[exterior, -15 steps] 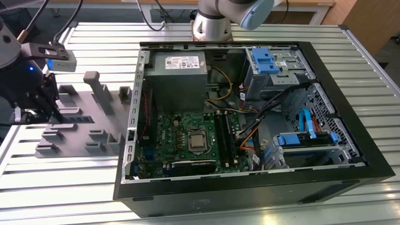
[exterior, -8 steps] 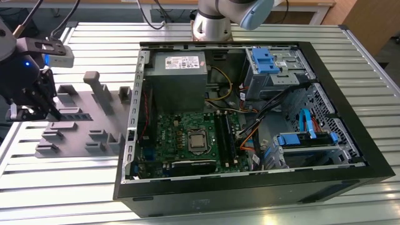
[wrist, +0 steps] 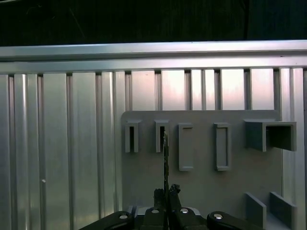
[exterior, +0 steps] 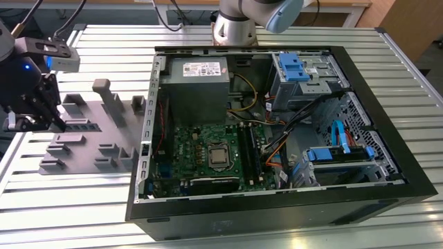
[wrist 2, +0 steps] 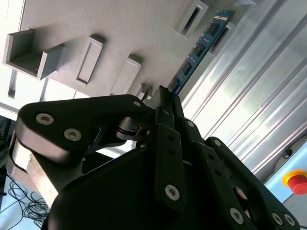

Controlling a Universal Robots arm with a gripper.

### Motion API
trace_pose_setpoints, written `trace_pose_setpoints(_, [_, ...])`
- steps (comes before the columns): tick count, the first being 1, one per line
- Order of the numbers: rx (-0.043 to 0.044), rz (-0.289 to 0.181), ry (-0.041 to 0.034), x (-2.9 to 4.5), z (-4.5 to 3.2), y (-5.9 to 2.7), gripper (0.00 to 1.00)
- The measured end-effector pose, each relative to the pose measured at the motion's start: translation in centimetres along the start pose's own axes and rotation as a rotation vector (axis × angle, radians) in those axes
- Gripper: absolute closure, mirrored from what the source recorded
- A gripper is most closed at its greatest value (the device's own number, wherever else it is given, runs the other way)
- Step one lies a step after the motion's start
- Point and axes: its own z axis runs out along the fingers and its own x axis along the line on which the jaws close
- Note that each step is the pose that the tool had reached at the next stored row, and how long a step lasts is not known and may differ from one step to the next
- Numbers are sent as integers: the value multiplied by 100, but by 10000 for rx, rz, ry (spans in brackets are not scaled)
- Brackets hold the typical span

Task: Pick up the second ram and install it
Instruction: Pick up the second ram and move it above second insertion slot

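gripper (wrist 2: 164, 96) fingers clamped on second ram (wrist 2: 199, 48), just above grey tray (wrist 2: 96, 19), near slot. risk: grip looks near one end, so stick may tilt, slip, bump slot wall.

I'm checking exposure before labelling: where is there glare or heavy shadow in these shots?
Second wrist view: glare washes out the ribbed aluminium table beside the long blue ram stick held in the black gripper. First wrist view: the background beyond the table is nearly black. Exterior view: evenly lit.
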Motion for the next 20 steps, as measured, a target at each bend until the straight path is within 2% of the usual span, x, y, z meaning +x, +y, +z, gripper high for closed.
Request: trace_pose_setpoints(20, [0,0,0,0,-123,-2,86])
